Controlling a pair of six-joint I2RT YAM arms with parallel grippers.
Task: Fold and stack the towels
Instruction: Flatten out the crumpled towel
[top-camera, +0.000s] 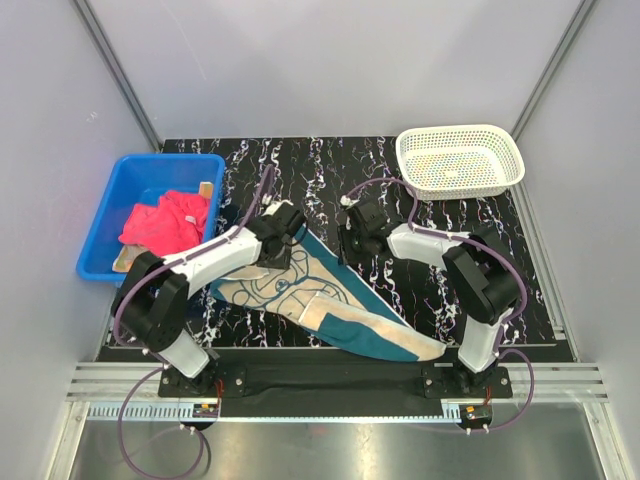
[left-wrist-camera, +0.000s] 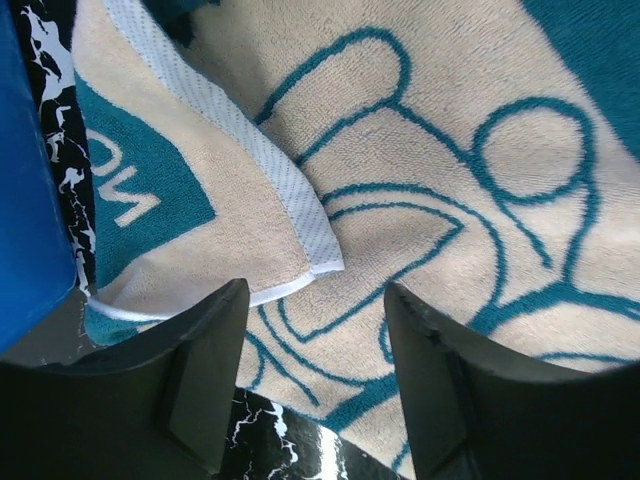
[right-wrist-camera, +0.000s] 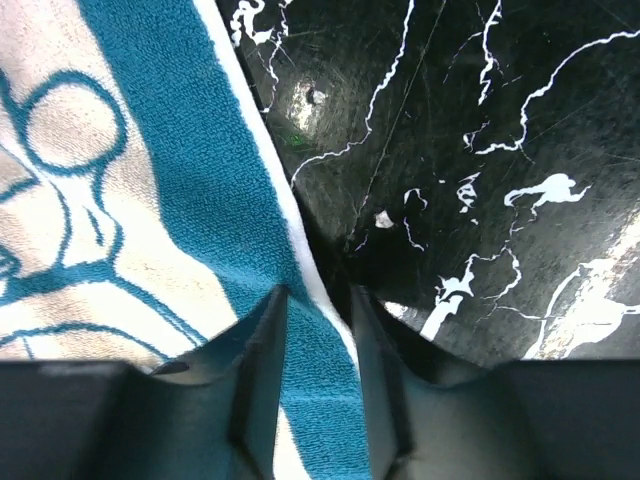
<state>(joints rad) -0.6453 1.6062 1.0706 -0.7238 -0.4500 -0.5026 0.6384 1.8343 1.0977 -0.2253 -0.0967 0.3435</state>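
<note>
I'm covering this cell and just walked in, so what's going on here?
Two arms are working on a teal towel lying on the black table. The left gripper hovers open above a turned-over corner of it. The right gripper straddles the towel's right edge, jaws narrowly apart; whether it pinches is unclear. A pink-red towel lies crumpled in the blue bin.

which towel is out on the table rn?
The teal towel with the cream cartoon print, laid out on the black marbled table. The only other one visible, the pink-red towel, sits bunched up in the blue bin.
</note>
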